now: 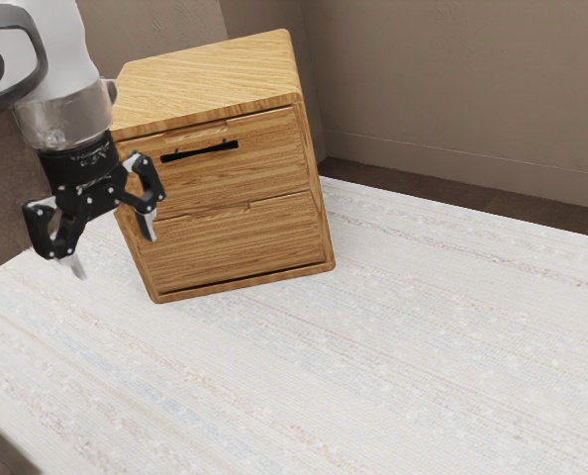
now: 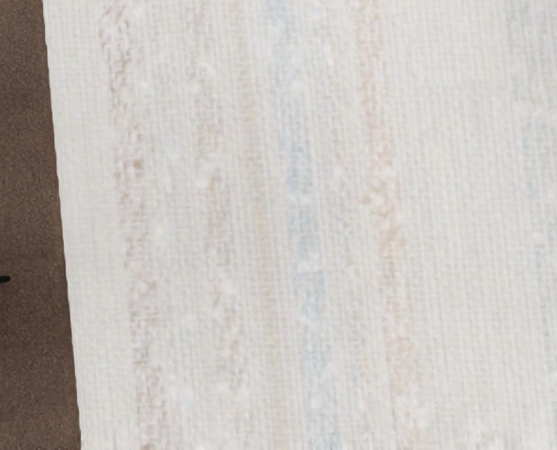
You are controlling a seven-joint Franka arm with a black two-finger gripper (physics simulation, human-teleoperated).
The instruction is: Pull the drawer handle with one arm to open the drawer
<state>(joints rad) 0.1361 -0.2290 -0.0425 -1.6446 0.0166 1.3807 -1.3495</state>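
A light wooden cabinet (image 1: 215,89) with two drawers stands on a pale woven rug (image 1: 393,356). Its upper drawer (image 1: 237,166) carries a black slot handle (image 1: 199,151); the lower drawer (image 1: 237,242) sits beneath it. Both drawer fronts look flush with the cabinet. My gripper (image 1: 114,251) hangs open at the exterior view's left of the cabinet front, fingers pointing down, with nothing between them. It is level with the lower drawer and below the handle, apart from it. Under my hand, the wrist view looks straight down on the rug (image 2: 316,225).
Brown floor (image 2: 16,187) borders the rug's edge by my hand. A beige wall with a skirting board (image 1: 472,158) runs behind the cabinet. The rug stretches wide toward the exterior view's right and front.
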